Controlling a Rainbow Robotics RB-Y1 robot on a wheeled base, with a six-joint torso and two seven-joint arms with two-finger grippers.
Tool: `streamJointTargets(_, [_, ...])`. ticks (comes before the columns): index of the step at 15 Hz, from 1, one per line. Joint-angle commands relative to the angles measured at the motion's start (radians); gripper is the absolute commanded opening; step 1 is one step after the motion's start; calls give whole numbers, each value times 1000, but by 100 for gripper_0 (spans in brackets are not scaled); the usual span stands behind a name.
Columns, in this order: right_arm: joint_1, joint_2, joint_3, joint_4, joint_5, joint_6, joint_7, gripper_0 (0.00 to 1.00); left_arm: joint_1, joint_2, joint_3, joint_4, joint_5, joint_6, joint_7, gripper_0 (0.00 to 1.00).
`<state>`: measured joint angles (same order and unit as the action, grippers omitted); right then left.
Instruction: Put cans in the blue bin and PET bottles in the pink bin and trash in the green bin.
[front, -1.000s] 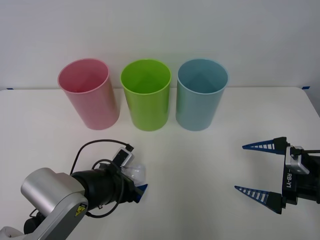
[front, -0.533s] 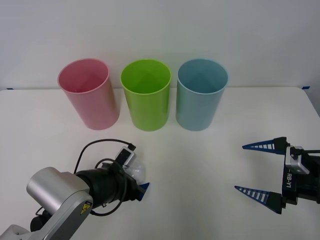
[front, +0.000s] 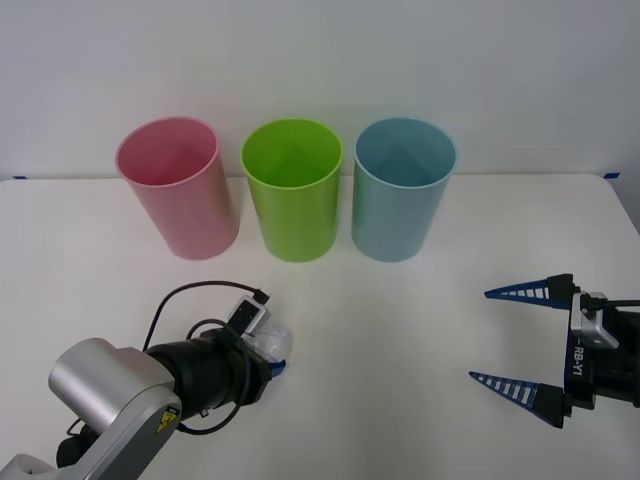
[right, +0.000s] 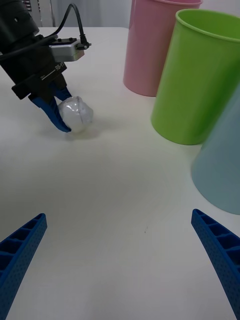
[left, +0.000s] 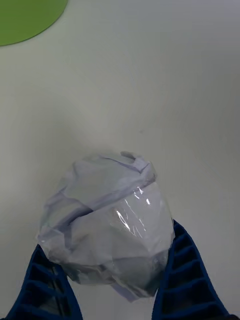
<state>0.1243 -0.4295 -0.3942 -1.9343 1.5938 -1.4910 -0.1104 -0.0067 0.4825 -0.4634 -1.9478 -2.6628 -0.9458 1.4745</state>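
White desk (front: 400, 320) runs to a pale wall, with the green bin (front: 292, 188) flanked by the pink bin (front: 178, 186) and the blue bin (front: 403, 187). Well in front of the green bin, the left pincer (right: 64, 114) clamps the trash (left: 107, 225), apparently ready to lift. Contact underneath is hidden. Far from the green bin, the right pincer (front: 520, 340) waits, spread wide.

Bright, even overhead light; soft faint shadows; small glare on the trash (left: 107, 225) wrap.
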Motion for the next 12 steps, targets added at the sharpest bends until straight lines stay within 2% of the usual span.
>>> streamJointTargets(1, [0, 0, 0, 0, 0, 0, 0, 100, 8, 4, 0, 6, 9, 22, -25, 1])
streamJointTargets(6, [0, 0, 0, 0, 0, 0, 0, 100, 22, 7, 0, 0, 30, 22, -39, 0])
streamJointTargets(8, [0, 0, 0, 0, 0, 0, 0, 100, 24, 15, 8, -6, 67, 35, -56, 0])
streamJointTargets(12, [0, 0, 0, 0, 0, 0, 0, 100, 34, 19, 74, 13, 274, 71, -267, 0])
